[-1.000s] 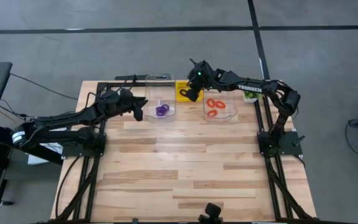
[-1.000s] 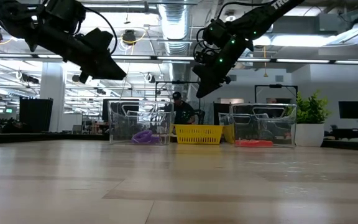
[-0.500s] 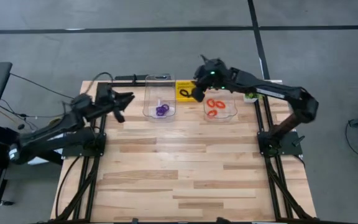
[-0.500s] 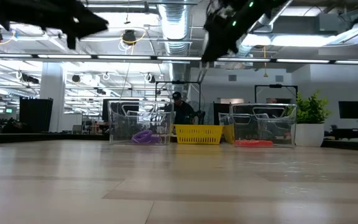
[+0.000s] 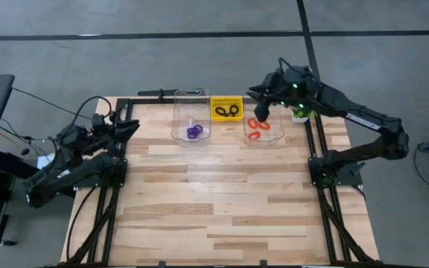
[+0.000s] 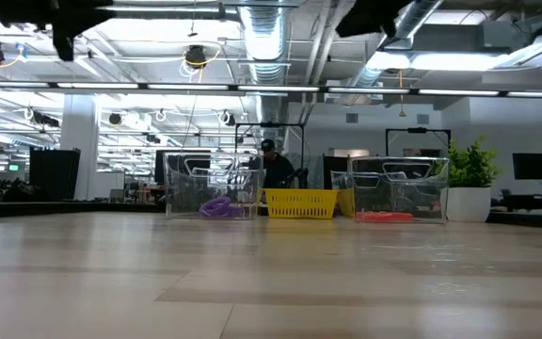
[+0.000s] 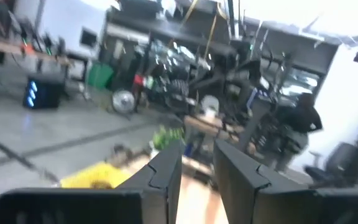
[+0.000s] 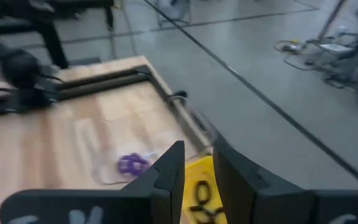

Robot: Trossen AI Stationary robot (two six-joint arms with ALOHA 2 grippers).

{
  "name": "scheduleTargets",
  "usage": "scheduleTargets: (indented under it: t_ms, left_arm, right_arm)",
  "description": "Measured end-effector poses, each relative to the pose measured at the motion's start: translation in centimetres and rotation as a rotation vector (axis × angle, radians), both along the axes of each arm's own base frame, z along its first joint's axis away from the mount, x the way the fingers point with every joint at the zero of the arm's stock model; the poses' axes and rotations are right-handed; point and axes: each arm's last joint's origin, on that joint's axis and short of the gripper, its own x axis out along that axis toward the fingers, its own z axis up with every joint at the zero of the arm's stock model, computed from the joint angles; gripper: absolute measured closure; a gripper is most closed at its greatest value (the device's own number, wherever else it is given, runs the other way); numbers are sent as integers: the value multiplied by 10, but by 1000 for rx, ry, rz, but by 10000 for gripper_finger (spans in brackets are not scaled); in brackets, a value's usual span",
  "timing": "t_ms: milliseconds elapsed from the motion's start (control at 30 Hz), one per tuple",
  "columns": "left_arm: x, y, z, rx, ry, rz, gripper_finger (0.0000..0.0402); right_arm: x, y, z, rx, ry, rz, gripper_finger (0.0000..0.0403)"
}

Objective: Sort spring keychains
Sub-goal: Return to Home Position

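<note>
Looks sorted: orange-red spring keychains [image 5: 256,129] lie right below the right end effector [image 5: 260,112], fingers slightly apart, empty. Left end effector [image 5: 131,126] is well off, also slightly apart.

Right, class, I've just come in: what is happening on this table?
Two robot arms are sorting spring keychains by colour. The purple keychains lie in the left clear bin, the orange-red keychains in the right clear bin, and the black keychains in the yellow basket. The right gripper hovers above the right bin, empty; the left gripper is over the table's left side, empty.
</note>
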Motion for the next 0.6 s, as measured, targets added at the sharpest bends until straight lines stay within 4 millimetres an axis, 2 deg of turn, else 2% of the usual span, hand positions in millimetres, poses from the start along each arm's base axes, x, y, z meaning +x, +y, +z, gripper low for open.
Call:
scheduleTargets:
  t_ms: [67,233,367,467,600]
  left_arm:
    - [-5,-3,-7,-38,34,-17,311]
    - [-2,-2,-15,-95,100,-42,311]
    - [4,1,-29,-114,141,-38,311]
    - [11,4,-46,-148,179,-35,311]
    - [20,9,-76,-266,237,-40,311]
  right_arm:
    - [-9,11,-3,27,-39,20,326]
    - [-28,43,-19,99,-209,83,326]
    - [-42,71,-40,152,-391,159,326]
    - [-49,89,-64,206,-460,183,327]
    - [-53,107,-102,310,-434,216,327]
